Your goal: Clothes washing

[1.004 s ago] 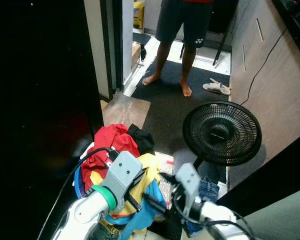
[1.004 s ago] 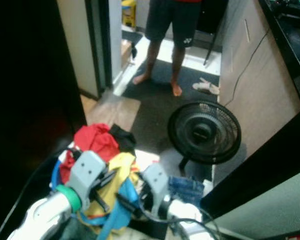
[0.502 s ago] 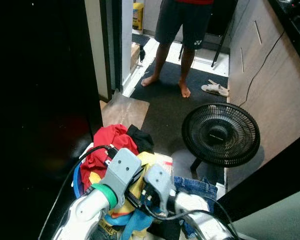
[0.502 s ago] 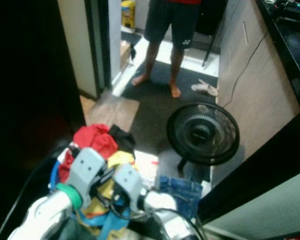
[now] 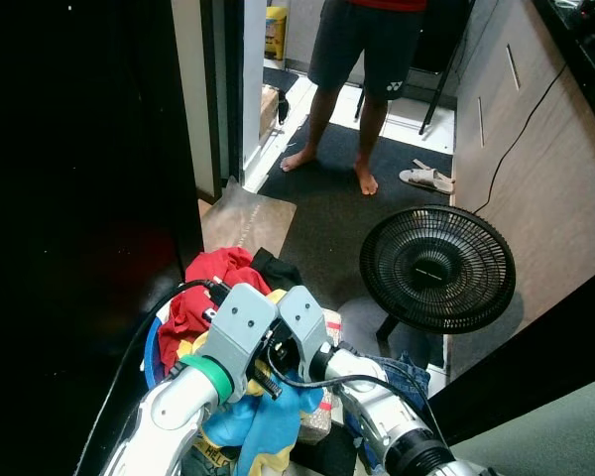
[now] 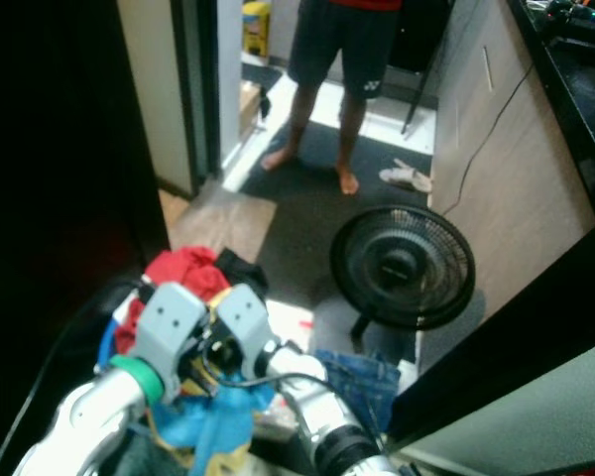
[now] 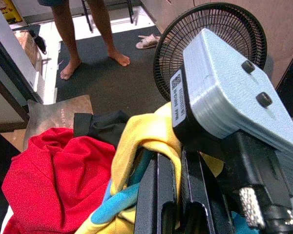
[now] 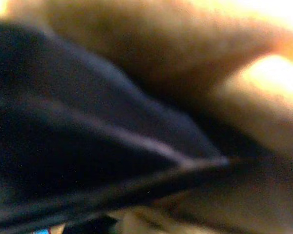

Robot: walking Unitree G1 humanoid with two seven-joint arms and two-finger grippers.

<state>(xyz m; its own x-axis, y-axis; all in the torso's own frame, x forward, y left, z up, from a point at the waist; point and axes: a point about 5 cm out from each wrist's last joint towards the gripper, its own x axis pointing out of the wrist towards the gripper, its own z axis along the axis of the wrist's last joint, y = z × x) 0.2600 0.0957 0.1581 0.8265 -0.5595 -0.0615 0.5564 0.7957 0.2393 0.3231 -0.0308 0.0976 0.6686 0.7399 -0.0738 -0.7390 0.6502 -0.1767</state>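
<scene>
A heap of clothes lies in a blue-rimmed basket [image 5: 151, 357] at my feet, with a red garment [image 5: 203, 297] and a black one [image 5: 278, 270] on top. My left gripper [image 5: 263, 379] is raised over the heap and shut on a yellow and blue garment [image 5: 268, 421] that hangs below it. In the left wrist view the yellow cloth [image 7: 141, 141] drapes over the closed black fingers [image 7: 161, 195]. My right gripper [image 5: 278, 349] is pressed against the left one from the right, its grey housing [image 7: 229, 87] touching the same cloth. The right wrist view is a dark blur with tan-yellow behind it.
A black floor fan [image 5: 438, 268] stands to the right of the basket, with blue jeans [image 5: 412, 372] on the floor below it. A barefoot person [image 5: 367, 50] stands on the dark mat ahead, a sandal [image 5: 426, 178] nearby. A dark wall runs along the left and cabinets along the right.
My right gripper has swung left from beside the fan's foot to meet the left gripper at the yellow and blue garment. The left gripper has held its place.
</scene>
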